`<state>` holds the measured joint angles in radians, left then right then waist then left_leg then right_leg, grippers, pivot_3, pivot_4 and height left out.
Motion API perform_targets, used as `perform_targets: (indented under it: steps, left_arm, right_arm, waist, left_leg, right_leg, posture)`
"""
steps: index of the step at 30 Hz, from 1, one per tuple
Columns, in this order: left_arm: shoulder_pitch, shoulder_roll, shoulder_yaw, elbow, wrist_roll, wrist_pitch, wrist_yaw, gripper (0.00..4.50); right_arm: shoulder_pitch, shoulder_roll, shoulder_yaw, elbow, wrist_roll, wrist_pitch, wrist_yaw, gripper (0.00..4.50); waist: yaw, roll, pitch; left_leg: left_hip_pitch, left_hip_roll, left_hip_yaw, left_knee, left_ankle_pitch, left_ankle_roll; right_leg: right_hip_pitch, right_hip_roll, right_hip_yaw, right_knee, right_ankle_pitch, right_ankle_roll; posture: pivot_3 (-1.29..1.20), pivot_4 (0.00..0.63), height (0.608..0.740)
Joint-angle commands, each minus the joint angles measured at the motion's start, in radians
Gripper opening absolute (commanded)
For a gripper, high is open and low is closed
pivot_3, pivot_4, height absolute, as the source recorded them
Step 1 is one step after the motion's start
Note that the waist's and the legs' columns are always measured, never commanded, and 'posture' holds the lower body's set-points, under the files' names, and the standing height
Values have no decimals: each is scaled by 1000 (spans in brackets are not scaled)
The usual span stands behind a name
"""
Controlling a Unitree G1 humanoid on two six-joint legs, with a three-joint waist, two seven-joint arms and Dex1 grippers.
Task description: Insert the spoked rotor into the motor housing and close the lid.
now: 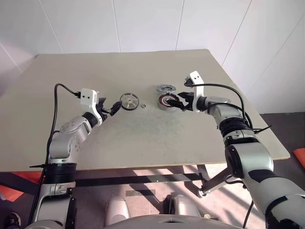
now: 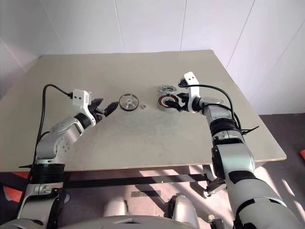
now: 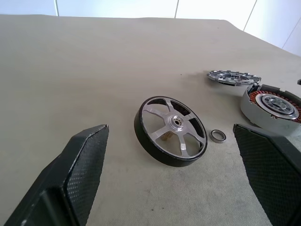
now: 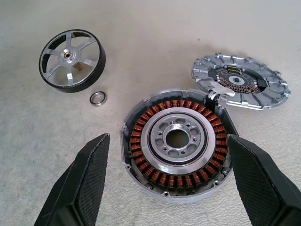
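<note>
The spoked rotor [image 1: 128, 101], a shiny silver wheel with a dark outer band, lies flat mid-table. My left gripper [image 1: 115, 107] is just to its left, open, and its fingers [image 3: 84, 160] stand short of the wheel with nothing between them. The motor housing [image 1: 166, 101], a round can with copper windings [image 4: 178, 142], sits to the right of the rotor. At the housing's right edge is my right gripper [image 1: 180, 101], open, with a finger [image 4: 82, 183] on each side of the can and not touching it. The notched grey lid [image 1: 165, 88] lies just behind the housing.
A small metal ring [image 1: 142, 106] lies loose between the rotor and the housing. The beige table [image 1: 119, 67] has wide bare room behind and in front of the parts. Its right edge runs close to my right arm.
</note>
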<state>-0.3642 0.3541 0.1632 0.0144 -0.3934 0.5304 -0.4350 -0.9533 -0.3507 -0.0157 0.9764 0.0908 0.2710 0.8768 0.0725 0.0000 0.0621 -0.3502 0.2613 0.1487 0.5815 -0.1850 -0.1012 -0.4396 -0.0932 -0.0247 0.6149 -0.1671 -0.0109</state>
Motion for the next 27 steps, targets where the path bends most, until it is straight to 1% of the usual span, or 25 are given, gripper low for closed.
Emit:
perform_targets:
  steps: [1, 11, 15, 18, 22, 27]
  left_arm:
    - [-9, 4, 11, -30, -2, -19, 0, 4484]
    - [-13, 5, 10, -25, -4, -18, -4, 4484]
    - [-17, 3, 9, -20, -2, -19, -4, 4484]
    - [-21, 1, 7, -15, 0, -21, -4, 4484]
    - [-19, -8, 10, -14, -2, -26, 4, 4484]
    - [19, -38, 1, -53, -1, -26, 22, 4484]
  right_arm:
    - [-40, -1, 1, -15, 0, -16, 3, 4500]
    - [-30, -3, 14, -20, -14, -21, 16, 4500]
    - [-44, -23, 88, -21, -81, -88, 64, 4500]
    - [-85, -29, 141, 36, -142, -155, 82, 4500]
    - [-158, -7, 241, 167, -257, -281, 85, 4500]
    - [-214, 34, 293, 272, -335, -349, 80, 4500]
  waist:
    - [0, 0, 0]
    - [0, 0, 0]
    - [0, 0, 0]
    - [-1, 0, 0]
    - [-4, 0, 0]
    - [-4, 0, 0]
  left_leg:
    - [0, 0, 0, 0, 0, 0]
    - [0, 0, 0, 0, 0, 0]
    - [0, 0, 0, 0, 0, 0]
    - [0, 0, 0, 0, 0, 0]
    - [0, 0, 0, 0, 0, 0]
    - [-1, 0, 0, 0, 0, 0]
  right_leg:
    - [0, 0, 0, 0, 0, 0]
    - [0, 0, 0, 0, 0, 0]
    - [0, 0, 0, 0, 0, 0]
    - [0, 0, 0, 0, 0, 0]
    - [-1, 0, 0, 0, 0, 0]
    - [-1, 0, 0, 0, 0, 0]
  posture:
    - [0, 0, 740]
    - [0, 0, 740]
    - [0, 0, 740]
    - [0, 0, 740]
    - [0, 0, 740]
    - [0, 0, 740]
